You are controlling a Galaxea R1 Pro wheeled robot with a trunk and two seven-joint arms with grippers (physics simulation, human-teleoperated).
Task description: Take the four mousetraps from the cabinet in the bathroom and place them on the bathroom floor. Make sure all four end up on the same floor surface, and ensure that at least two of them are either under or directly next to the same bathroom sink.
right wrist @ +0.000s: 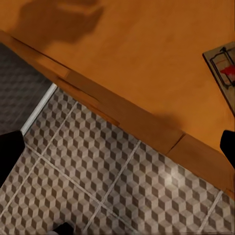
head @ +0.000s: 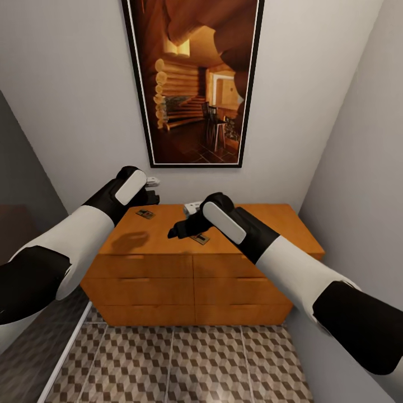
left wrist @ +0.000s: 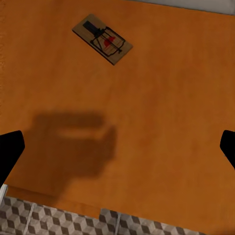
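Observation:
The orange-brown cabinet [head: 268, 224] stands against the back wall, and two mousetraps lie on its top. One mousetrap [head: 145, 213] [left wrist: 103, 39] is near the back left, just below my left gripper [head: 151, 196] [left wrist: 117, 152], which hovers open over the bare top. The other mousetrap [head: 200, 238] [right wrist: 223, 68] lies near the front edge, right beside my right gripper [head: 175, 231] [right wrist: 117, 152]. That gripper is open too, above the cabinet's front edge. The cube-patterned bathroom floor [head: 196, 358] [right wrist: 98, 161] spreads in front of the cabinet.
A large framed picture [head: 193, 78] of a log interior hangs above the cabinet. Grey walls close in on both sides, the right wall [head: 364, 168] touching the cabinet's end. A dark panel [head: 22, 184] stands at the left. Drawer fronts [head: 193, 291] are shut.

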